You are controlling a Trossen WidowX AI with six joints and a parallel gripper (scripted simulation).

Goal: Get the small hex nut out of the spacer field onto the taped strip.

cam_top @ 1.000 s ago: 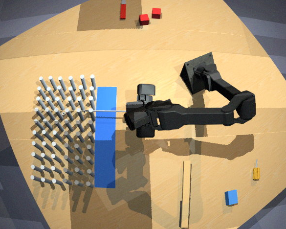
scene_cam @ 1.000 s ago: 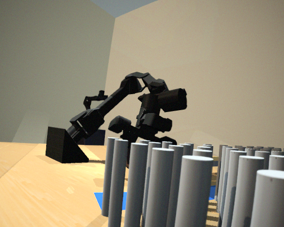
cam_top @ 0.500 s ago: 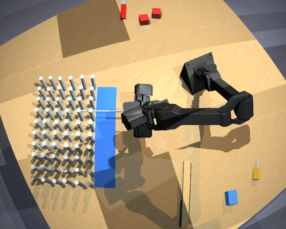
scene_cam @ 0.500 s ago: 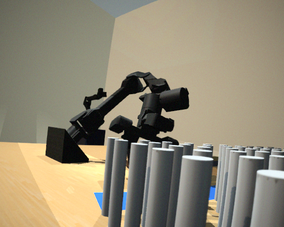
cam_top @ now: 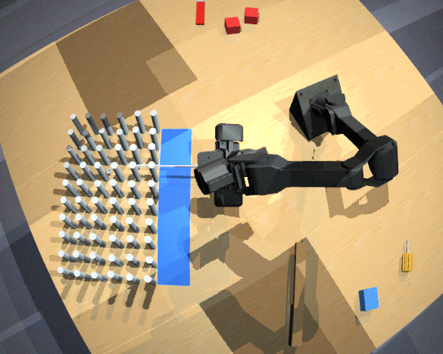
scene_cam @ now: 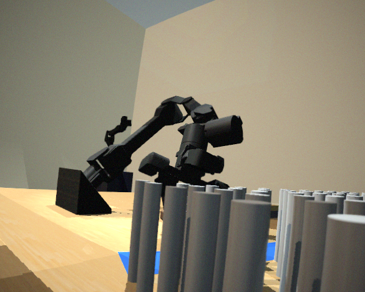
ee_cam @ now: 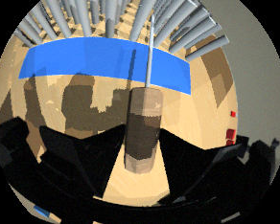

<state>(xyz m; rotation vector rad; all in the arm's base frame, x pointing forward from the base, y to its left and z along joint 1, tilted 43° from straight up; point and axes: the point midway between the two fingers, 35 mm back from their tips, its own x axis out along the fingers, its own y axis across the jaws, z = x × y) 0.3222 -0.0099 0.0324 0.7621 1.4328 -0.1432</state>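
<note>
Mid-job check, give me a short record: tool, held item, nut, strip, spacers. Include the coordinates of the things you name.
tool: closed on handle (cam_top: 213, 166) (scene_cam: 162, 201) (ee_cam: 143, 139)
held: wooden-handled rod (cam_top: 176, 166) (ee_cam: 145, 102), shaft crossing above strip toward spacers
nut: hex nut (cam_top: 108, 171), among spacers, left of rod's tip in top view
strip: blue strip (cam_top: 174, 228) (scene_cam: 124, 259) (ee_cam: 86, 57), nut not on it
spacers: grey spacers (cam_top: 149, 225) (scene_cam: 204, 238) (ee_cam: 109, 19), standing in rows

- The nut is tiny and sits among the posts, left of the frame in the top view.
- The spacers are round grey posts, standing up in rows.
- The tool is held by its fat brown handle; its thin grey rod points left over the strip.
- The strip is flat and blue.
</note>
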